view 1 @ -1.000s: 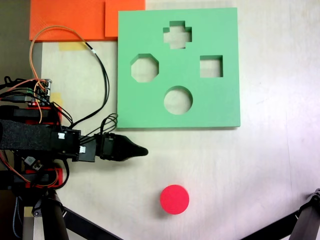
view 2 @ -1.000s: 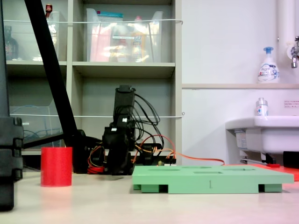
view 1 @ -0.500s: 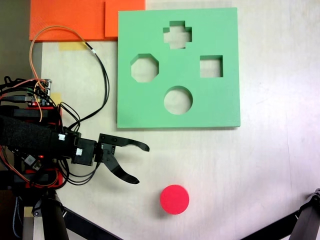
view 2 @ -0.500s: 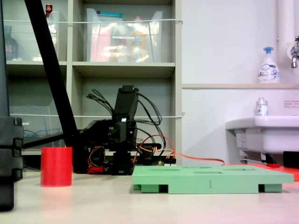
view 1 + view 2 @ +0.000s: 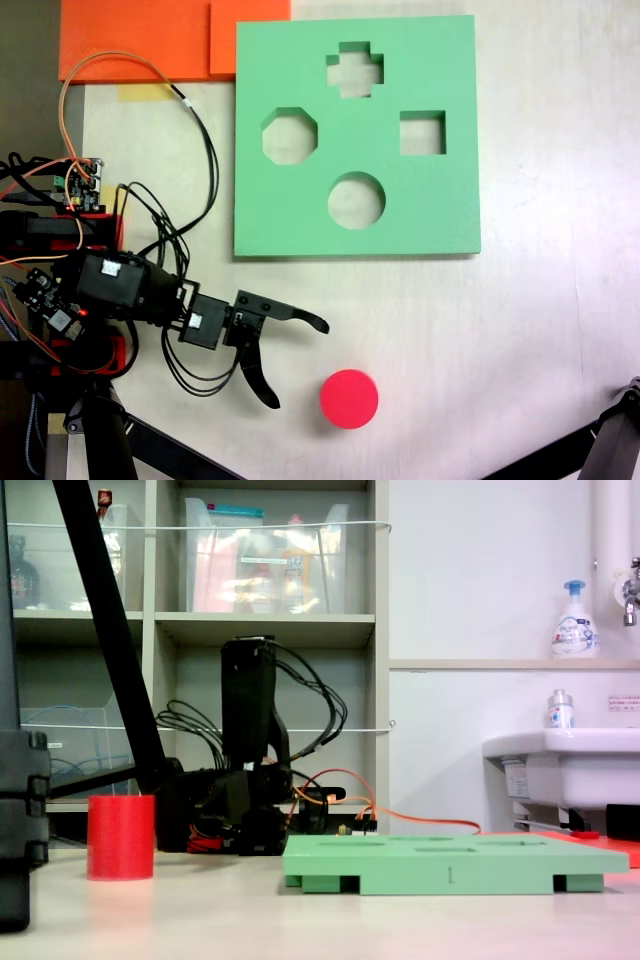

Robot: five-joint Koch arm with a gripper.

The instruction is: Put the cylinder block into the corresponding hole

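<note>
Red cylinder block [image 5: 349, 399] sits loose on the pale desk [image 5: 520, 330] in the top-down fixed view, well apart from the green foam board [image 5: 440, 215] and its round hole [image 5: 356, 200], which is empty. The gripper [image 5: 298, 364] is just left of the block with its fingers [image 5: 305, 320] spread wide, looks like it's lining up to straddle it, not touching yet. Path from block up to the hole looks open; the octagon cutout [image 5: 290, 137] and square cutout [image 5: 422, 133] sit nearby, so aim matters. Orange sheets [image 5: 140, 40] and wires [image 5: 200, 150] stay off to the side.

Side-on fixed view: block [image 5: 120, 837] stands upright on the desk at left, board [image 5: 450, 863] lies flat at right, arm [image 5: 247, 750] behind. A black tripod leg [image 5: 105, 620] crosses the foreground.
</note>
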